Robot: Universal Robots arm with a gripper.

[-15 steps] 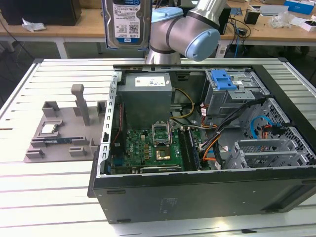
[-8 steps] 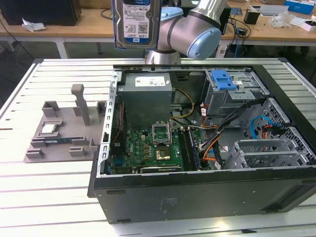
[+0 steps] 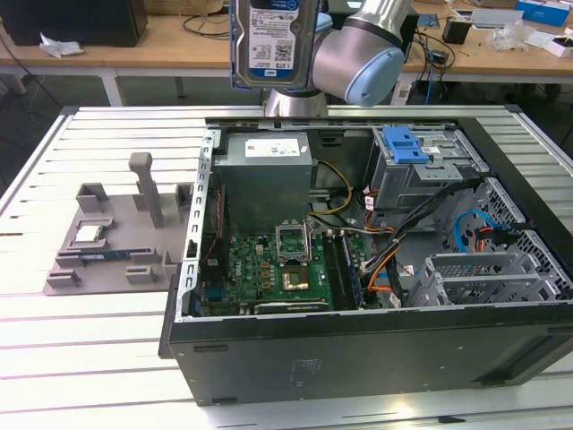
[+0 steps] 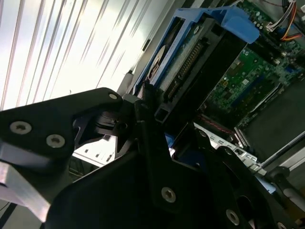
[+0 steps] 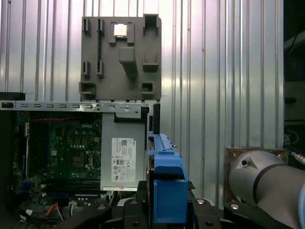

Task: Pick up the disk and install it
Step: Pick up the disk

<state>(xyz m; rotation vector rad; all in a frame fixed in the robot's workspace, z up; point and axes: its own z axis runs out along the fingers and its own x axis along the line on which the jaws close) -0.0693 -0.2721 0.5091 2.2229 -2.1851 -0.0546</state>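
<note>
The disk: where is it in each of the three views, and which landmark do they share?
Exterior view: the disk, upright above the computer case.
Second wrist view: the disk, blue-framed, before the motherboard.
First wrist view: the disk, edge-on, beside the power supply.
Shared landmark: the green motherboard.

Exterior view gives me the open case (image 3: 358, 358) from above, grey holder (image 3: 116, 237) at its nine o'clock; first wrist view stares down from high, second closer, both sharing the motherboard (image 5: 62, 148).
</note>
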